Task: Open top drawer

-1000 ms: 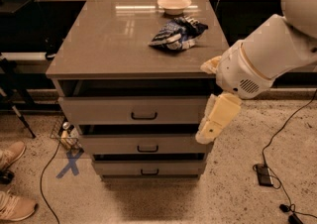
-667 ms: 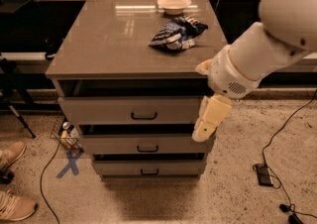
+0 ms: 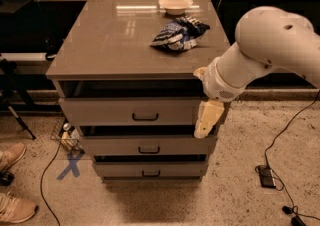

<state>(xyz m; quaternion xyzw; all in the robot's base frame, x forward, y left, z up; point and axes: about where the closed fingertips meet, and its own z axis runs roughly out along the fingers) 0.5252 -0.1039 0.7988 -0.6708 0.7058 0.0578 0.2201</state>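
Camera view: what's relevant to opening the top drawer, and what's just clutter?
For the job:
top drawer
black handle at its centre
gripper, hanging at that drawer's right front edge

Lying about:
bowl and crumpled blue-white item on the cabinet top
middle drawer, bottom drawer
shoes
blue X mark
black box on the floor

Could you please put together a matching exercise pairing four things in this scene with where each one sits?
Things:
1. top drawer
2. bowl
3. gripper
4. blue tape cross

Places:
A. on the floor, left of the cabinet
B. in front of the drawer fronts' right end, hanging downward
C. at the back edge of the cabinet top
D. directly beneath the cabinet top

Pairs: 1-D, 2-C, 3-B, 4-A
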